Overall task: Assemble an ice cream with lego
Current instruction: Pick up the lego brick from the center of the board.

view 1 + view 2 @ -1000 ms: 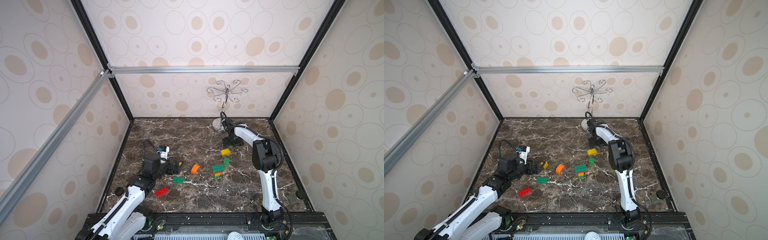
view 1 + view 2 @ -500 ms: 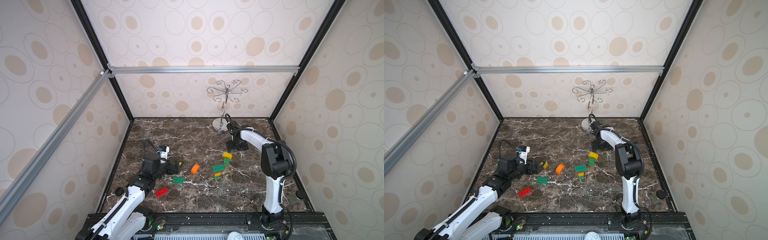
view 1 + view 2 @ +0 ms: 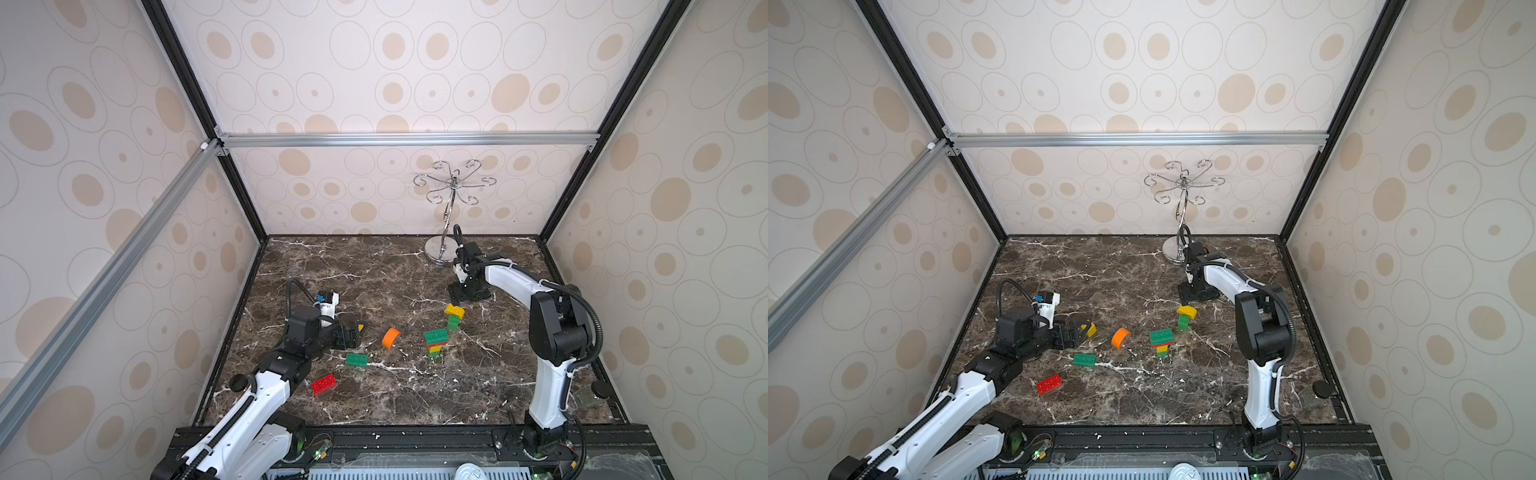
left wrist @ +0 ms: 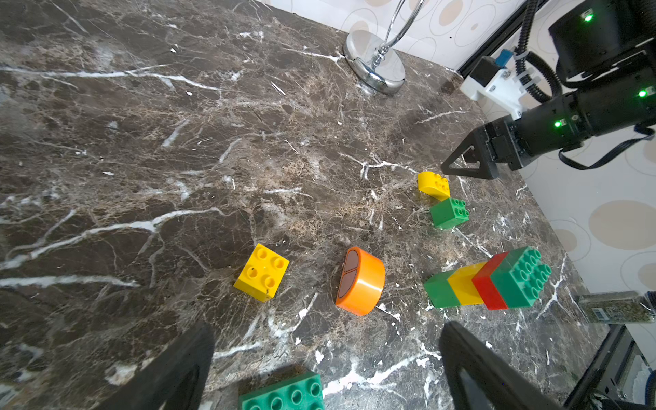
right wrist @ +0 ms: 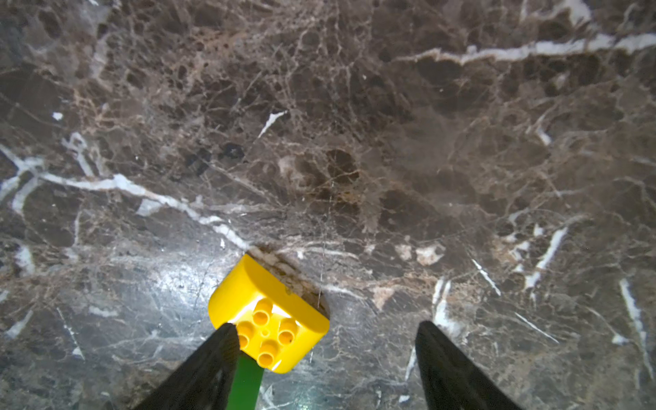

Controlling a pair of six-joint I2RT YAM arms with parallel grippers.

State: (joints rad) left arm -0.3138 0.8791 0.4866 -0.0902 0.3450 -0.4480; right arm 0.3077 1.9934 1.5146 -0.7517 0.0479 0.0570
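Loose lego lies on the marble: a red brick (image 3: 324, 384), a green oblong brick (image 3: 356, 360), an orange half-round piece (image 3: 391, 337) and a yellow square brick (image 4: 261, 271). A green-yellow-red-green stack (image 3: 435, 341) stands upright. A yellow domed piece (image 3: 454, 311) rests against a green square brick (image 3: 452, 323). My right gripper (image 5: 324, 328) hangs open just behind the dome (image 5: 269, 316), one fingertip (image 5: 227, 333) close to it. My left gripper (image 4: 324, 337) is open and well above the table, with the green oblong brick (image 4: 284, 392) below its fingers and untouched.
A silver hooked stand (image 3: 446, 216) rises from its round base (image 3: 439, 253) at the back, just behind the right wrist. A small jar (image 3: 584, 399) sits at the front right corner. Patterned walls close in three sides.
The right arm's elbow has swung to the right and its gripper has drawn back a little. The yellow dome sits slightly nearer the green square brick. The left arm has not moved.
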